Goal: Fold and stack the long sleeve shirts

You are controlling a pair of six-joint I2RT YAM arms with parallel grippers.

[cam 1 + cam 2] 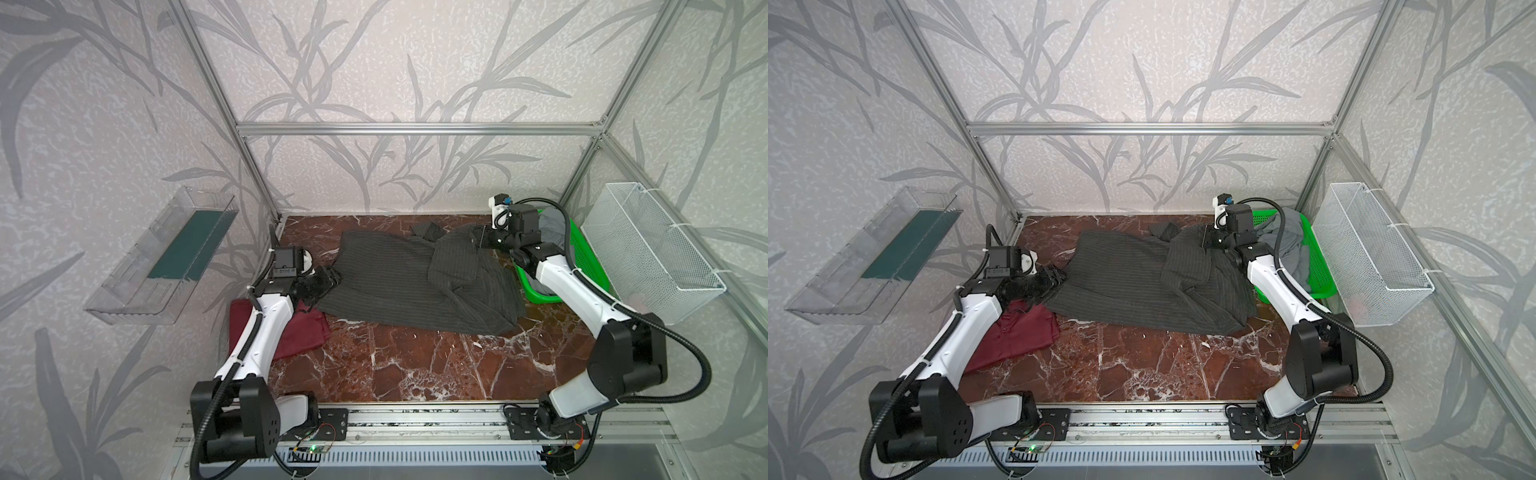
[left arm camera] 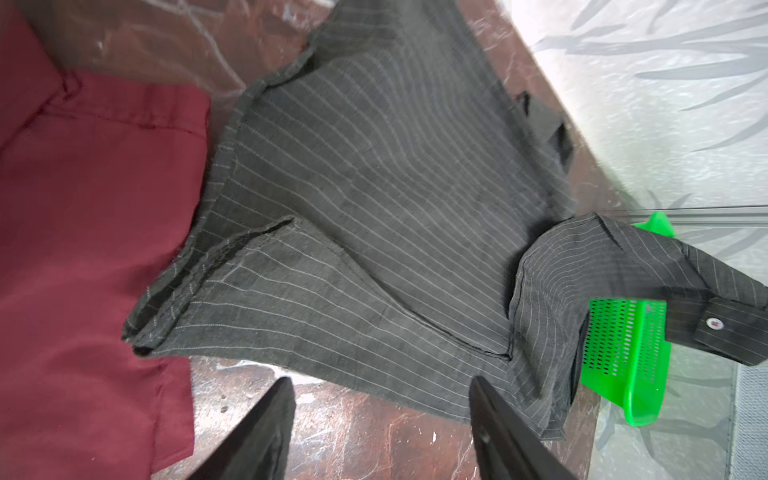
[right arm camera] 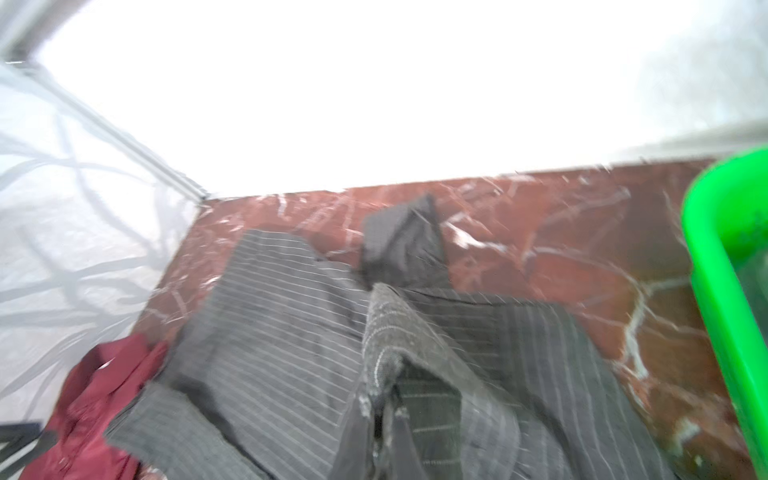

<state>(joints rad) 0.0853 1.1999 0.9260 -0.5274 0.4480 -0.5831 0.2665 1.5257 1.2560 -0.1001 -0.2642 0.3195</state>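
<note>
- Pinstriped grey shirt (image 1: 399, 282) lies spread but rumpled on the marble table (image 1: 415, 365), between the two pincers. Its near hem is just ahead of the left pincer (image 2: 380, 428), whose jaws stand well apart and hold nothing.
- Right pincer (image 1: 478, 240) is closed on a fold of the striped cloth, held up off the table. A pull from there could drag the whole body along instead of laying the sleeve over, bunching it further.
- Maroon shirt (image 1: 307, 332) lies beside and under the left pincer, and the grey hem overlaps its edge. A low grab there could catch both shirts at once.
- Green basket (image 1: 592, 262) sits just to the right of the right pincer, so the raised sleeve could snag on its rim.
- Hard to make out: the right wrist view is smeared and washed out, so which part is pinched — cuff or sleeve — I cannot tell. The left arm covers much of the maroon shirt, and the grey shirt's collar does not show clearly.
</note>
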